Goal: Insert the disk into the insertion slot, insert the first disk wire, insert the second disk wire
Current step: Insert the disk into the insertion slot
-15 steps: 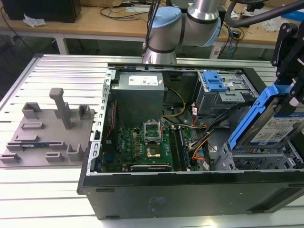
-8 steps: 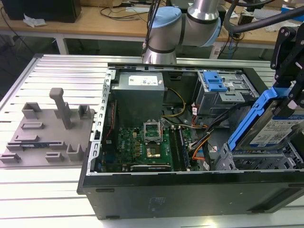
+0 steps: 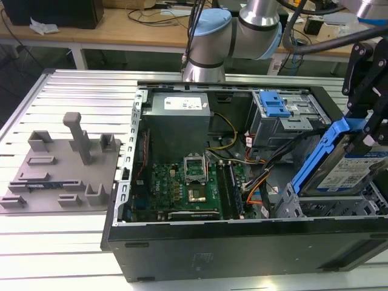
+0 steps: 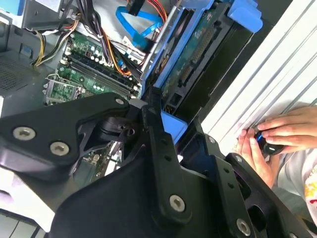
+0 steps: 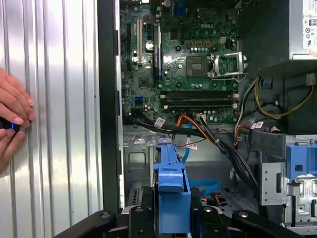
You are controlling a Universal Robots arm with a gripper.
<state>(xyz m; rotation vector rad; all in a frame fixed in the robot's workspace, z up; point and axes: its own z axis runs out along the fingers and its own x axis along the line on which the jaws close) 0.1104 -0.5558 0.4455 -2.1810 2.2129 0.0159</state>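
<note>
My black gripper (image 3: 368, 134) is shut on the disk (image 3: 348, 167), a silver drive with a white-and-blue label in a bright blue caddy. At the exterior view's right it hangs tilted above the insertion slot (image 3: 324, 206), a grey perforated cage at the case's front corner. The second wrist view has the disk (image 4: 194, 52) edge-on with its green board showing, and the gripper (image 4: 171, 121) clamping the caddy's end. In the first wrist view the caddy's blue end (image 5: 172, 186) sits between the fingers (image 5: 141, 218), over grey sheet metal of the slot (image 5: 136, 158). Loose blue and orange wires (image 5: 200, 184) lie beside it.
The open computer case (image 3: 242, 242) holds a green motherboard (image 3: 185, 188), a power supply (image 3: 179, 118) and a taller grey cage with a blue latch (image 3: 276, 109). A grey fixture plate (image 3: 60, 170) lies at the exterior view's left. A person's hands (image 4: 277, 136) hold a small device on the ribbed table.
</note>
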